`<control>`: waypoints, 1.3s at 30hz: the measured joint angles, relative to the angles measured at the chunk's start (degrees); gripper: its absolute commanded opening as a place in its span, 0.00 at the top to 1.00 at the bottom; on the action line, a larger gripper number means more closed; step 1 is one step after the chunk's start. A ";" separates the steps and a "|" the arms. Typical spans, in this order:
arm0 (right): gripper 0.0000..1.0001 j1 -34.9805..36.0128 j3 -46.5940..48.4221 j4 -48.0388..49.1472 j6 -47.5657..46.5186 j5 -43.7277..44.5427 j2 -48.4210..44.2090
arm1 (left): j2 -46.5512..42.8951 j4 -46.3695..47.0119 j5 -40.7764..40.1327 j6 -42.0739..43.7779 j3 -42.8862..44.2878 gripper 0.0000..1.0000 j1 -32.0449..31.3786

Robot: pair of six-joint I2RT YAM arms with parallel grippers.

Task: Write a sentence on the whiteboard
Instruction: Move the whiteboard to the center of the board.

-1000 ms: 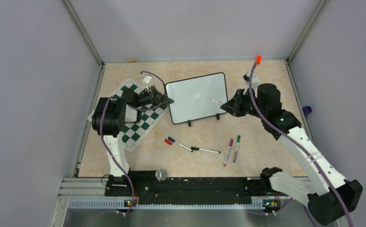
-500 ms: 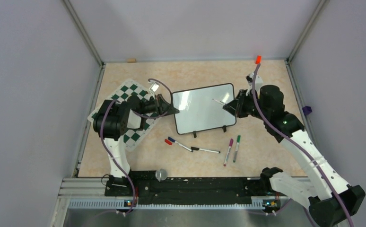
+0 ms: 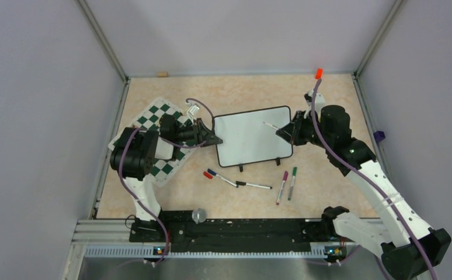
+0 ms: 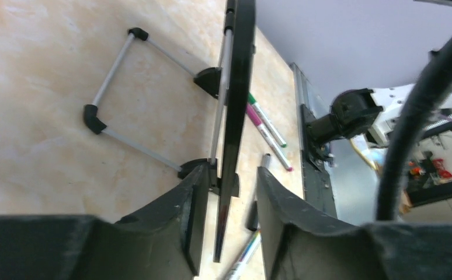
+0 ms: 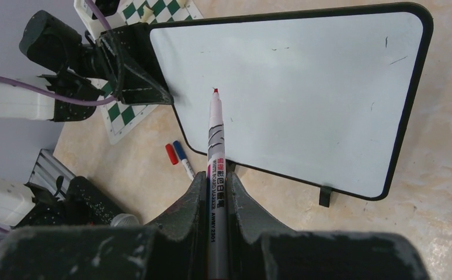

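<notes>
The whiteboard (image 3: 253,140) stands tilted on its two black feet mid-table, its white face (image 5: 305,87) blank; no sentence shows on it. My left gripper (image 3: 215,140) is at the board's left edge. In the left wrist view its jaws straddle the edge-on black frame (image 4: 238,87) with a gap on each side, so it is open (image 4: 230,175). My right gripper (image 3: 283,132) is shut on an uncapped red-tipped marker (image 5: 216,151). The marker's tip (image 5: 215,90) hovers well clear of the board's face.
A green-and-white chess mat (image 3: 160,168) lies under the left arm. In front of the board lie a blue-capped marker (image 3: 221,178), a red cap (image 3: 207,174), a black marker (image 3: 253,185), a purple marker (image 3: 282,186) and a green marker (image 3: 292,182). Grey walls enclose the table.
The board was shifted to the right. The left gripper, shut on its left edge before, has now opened around it. The right gripper with the marker moved slightly right.
</notes>
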 measured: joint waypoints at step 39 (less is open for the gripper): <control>1.00 0.00 0.02 -0.44 -0.39 1.70 1.03 | -7.52 -6.12 -5.09 3.69 -5.60 0.01 -1.38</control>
